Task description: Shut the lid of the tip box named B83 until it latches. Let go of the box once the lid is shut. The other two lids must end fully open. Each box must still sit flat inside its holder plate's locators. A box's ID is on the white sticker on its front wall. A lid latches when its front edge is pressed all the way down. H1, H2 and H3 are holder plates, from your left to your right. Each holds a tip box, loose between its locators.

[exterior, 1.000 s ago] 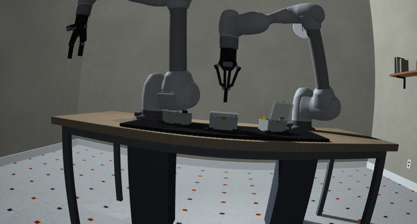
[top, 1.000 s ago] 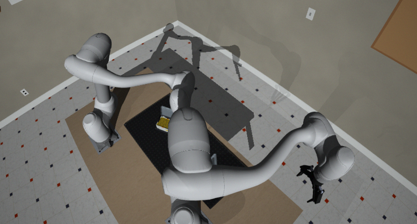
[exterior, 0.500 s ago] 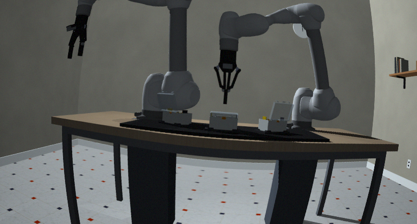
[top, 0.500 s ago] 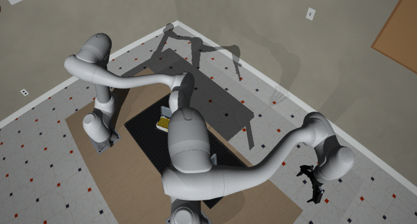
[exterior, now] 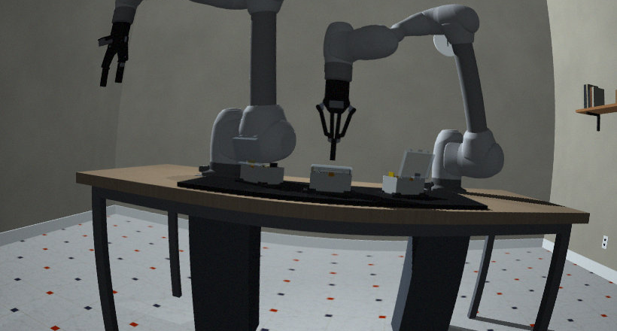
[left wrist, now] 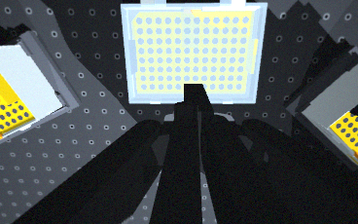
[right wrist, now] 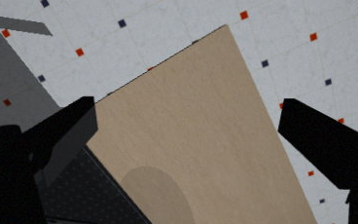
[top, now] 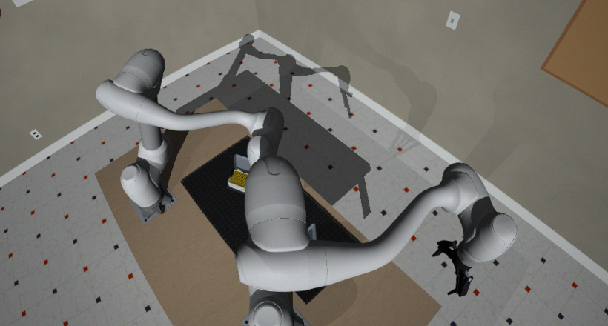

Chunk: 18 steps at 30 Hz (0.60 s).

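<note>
Lid [exterior: 331,166] [left wrist: 125,54] lowered, perhaps unlatched, on middle box [exterior: 330,183], likely B83, at six o'clock from left claw [exterior: 332,157] [left wrist: 193,98], pressed together; off-centre pushing could unseat the box. Right claw [top: 442,273] [exterior: 110,83] [right wrist: 187,114] hangs spread.

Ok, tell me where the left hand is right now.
In the exterior view the left hand is right of picture centre, fingers pointing down just above the middle tip box, between the two open-lidded boxes.
</note>
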{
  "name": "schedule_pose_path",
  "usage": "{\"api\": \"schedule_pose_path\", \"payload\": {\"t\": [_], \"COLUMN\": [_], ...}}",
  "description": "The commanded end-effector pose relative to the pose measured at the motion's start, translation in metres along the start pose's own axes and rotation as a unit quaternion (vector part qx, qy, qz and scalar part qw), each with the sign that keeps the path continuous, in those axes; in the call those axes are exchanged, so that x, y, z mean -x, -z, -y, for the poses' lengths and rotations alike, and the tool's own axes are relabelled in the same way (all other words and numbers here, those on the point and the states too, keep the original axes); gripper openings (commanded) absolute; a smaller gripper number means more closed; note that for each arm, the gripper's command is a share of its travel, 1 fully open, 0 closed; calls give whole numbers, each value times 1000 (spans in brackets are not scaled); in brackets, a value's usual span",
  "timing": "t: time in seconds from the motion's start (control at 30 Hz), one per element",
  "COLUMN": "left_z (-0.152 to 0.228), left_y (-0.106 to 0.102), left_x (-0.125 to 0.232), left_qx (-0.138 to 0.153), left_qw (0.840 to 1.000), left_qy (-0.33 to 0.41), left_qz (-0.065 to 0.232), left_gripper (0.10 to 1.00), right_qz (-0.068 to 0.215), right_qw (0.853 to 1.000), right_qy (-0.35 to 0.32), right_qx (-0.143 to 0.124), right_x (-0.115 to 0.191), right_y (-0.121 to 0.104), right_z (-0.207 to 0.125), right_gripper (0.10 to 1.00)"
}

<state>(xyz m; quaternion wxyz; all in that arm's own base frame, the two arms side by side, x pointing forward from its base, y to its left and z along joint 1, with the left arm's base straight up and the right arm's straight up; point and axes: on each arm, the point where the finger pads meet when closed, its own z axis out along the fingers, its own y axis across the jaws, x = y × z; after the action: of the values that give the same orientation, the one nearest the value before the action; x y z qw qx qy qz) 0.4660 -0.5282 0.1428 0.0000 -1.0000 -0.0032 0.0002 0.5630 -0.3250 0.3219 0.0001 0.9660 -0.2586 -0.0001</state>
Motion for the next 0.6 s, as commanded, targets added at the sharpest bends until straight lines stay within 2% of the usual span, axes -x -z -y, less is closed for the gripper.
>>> {"api": "schedule_pose_path", "payload": {"t": [0.0,0.57], "left_z": [0,0], "left_y": [-6,-10], "left_x": [0,0], "left_qx": [0,0], "left_qw": [1000,1000], "left_qy": [0,0], "left_qz": [-1,-1], "left_gripper": [99,99], "right_qz": [-1,-1], "right_qw": [1000,1000], "right_qy": [0,0], "right_qx": [0,0], "right_x": [0,0], "right_y": [1,1], "right_z": [0,0], "right_gripper": [1000,1000]}}
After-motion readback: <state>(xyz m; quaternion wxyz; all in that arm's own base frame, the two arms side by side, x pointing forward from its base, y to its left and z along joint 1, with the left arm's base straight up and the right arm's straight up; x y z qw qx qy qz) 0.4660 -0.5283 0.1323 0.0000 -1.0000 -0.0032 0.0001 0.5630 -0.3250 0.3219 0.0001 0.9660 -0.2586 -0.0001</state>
